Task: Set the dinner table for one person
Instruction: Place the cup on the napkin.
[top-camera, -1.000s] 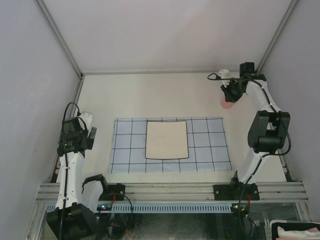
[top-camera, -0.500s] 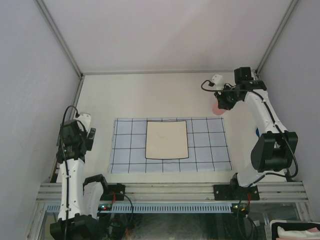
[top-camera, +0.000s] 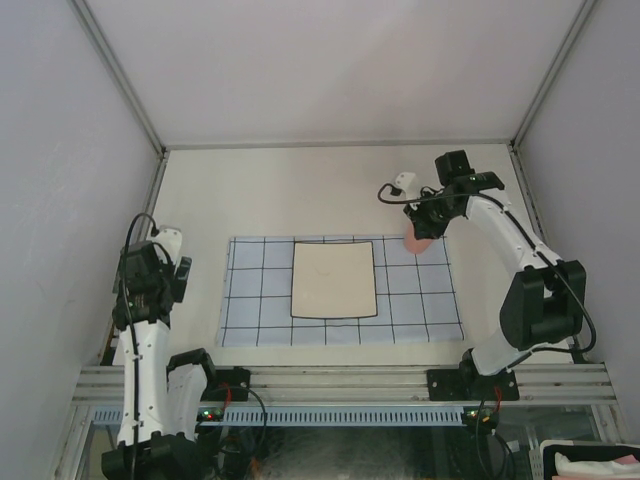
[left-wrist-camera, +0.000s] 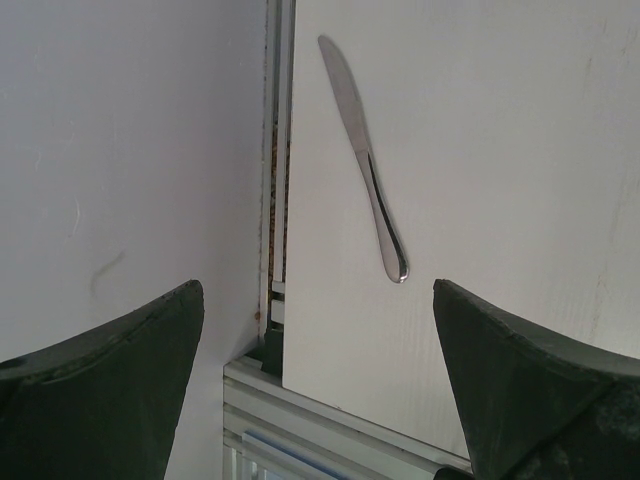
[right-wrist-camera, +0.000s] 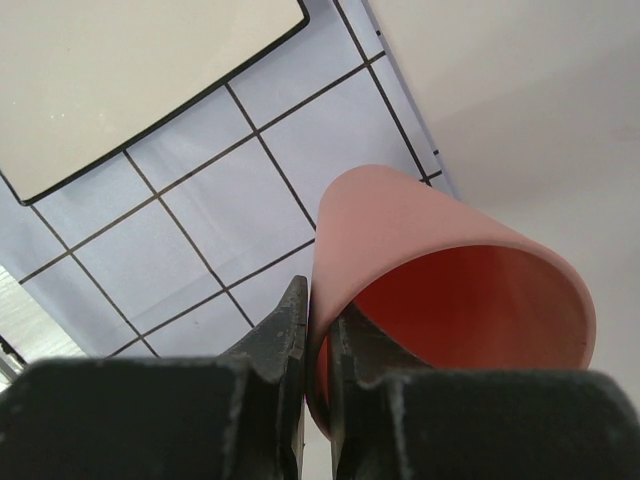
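A pink cup hangs tilted over the back right corner of the light-blue grid cloth. My right gripper is shut on its rim, one finger inside and one outside. A cream square plate lies in the middle of the cloth. The off-white dinner table carries a metal knife near its left edge. My left gripper is open above the table's near left corner, short of the knife's handle, with nothing between its fingers.
Grey rails run along the near edge, and a rail with a gap lines the left side by the pale wall. Walls close the back and both sides. My left arm stands at the left edge of the table.
My right arm has carried the pink cup from the back right corner leftward and nearer, to the cloth's back right corner. The left arm has barely shifted.
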